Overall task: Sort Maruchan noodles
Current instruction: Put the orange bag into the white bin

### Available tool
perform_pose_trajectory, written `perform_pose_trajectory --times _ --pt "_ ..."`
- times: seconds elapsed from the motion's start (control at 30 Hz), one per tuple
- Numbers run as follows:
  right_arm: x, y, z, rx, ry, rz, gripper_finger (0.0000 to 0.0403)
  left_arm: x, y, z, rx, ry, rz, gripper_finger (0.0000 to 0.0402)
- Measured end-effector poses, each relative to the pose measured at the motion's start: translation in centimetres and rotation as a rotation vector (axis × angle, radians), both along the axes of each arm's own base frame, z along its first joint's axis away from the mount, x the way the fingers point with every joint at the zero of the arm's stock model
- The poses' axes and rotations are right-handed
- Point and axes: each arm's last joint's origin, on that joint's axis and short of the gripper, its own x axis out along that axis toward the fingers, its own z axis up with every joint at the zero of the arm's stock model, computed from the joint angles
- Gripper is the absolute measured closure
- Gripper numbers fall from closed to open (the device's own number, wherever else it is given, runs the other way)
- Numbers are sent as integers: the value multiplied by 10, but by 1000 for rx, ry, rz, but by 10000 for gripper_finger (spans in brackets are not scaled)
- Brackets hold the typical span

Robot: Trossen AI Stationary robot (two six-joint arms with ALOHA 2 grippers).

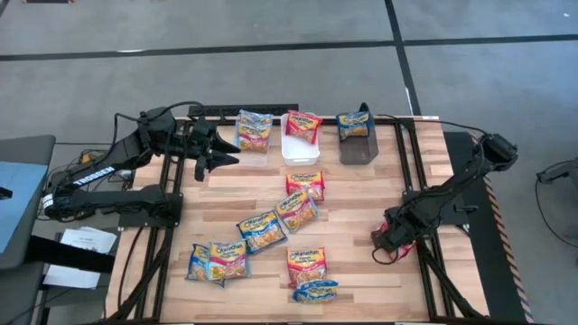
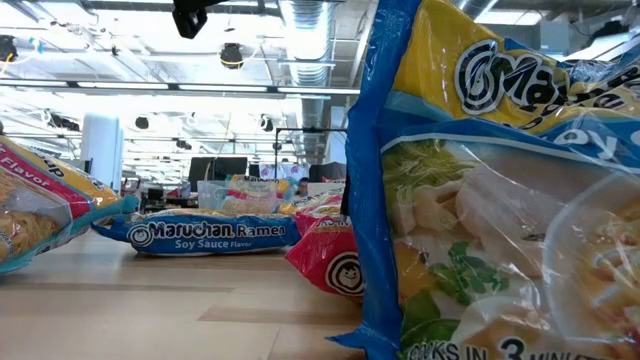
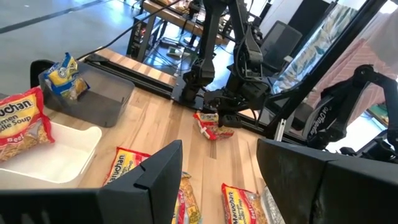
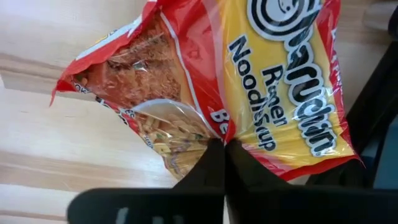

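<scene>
**Pinching a thin edge: slip and snag risks on the way to the bins**

Holding a red packet (image 4: 280, 93) by one crinkled edge with the right fingers (image 4: 224, 163), shut tight on the film, low at the right side of the counter (image 1: 361, 194) and well apart from everything else. Keeping the left fingers (image 3: 158, 180) wide and empty, hovering at the far left.

Could slide out of so small a bite on lifting, being slick plastic with the noodle block hanging below the pinch. Might also swing or twist in the air and land askew.

Probably bound for the white bin (image 1: 298, 157) at the far edge, where another red one already stands; could easily catch that bin's rim, or tip over into the grey bin (image 1: 359, 152) just to its right, which holds a blue one. Would count as a wrong sort.

Crossing low over the loose packets (image 1: 298, 212) in the middle could drag or scatter them. Reaching far while the left fingers hang near the bins could bring the two arms close.
</scene>
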Motion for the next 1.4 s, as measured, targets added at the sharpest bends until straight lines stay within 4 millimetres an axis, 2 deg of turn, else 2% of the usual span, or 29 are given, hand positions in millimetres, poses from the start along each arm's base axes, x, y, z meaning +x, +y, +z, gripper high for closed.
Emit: perform_pose_trajectory --times 0.2,0.6,0.93,1.17,1.4 --pt "3 0 3 9 -11 21 398 0 0 0 10 0 -1 207" --pt "18 11 39 -86 -152 70 400 0 0 -1 -4 9 3 207" --pt "36 7 65 -220 -319 144 400 0 2 -1 0 11 53 207" --pt "57 -12 91 -346 -420 214 402 0 3 -1 -45 10 104 207" --pt "81 -52 120 -498 -460 304 402 0 6 0 -51 3 199 207"
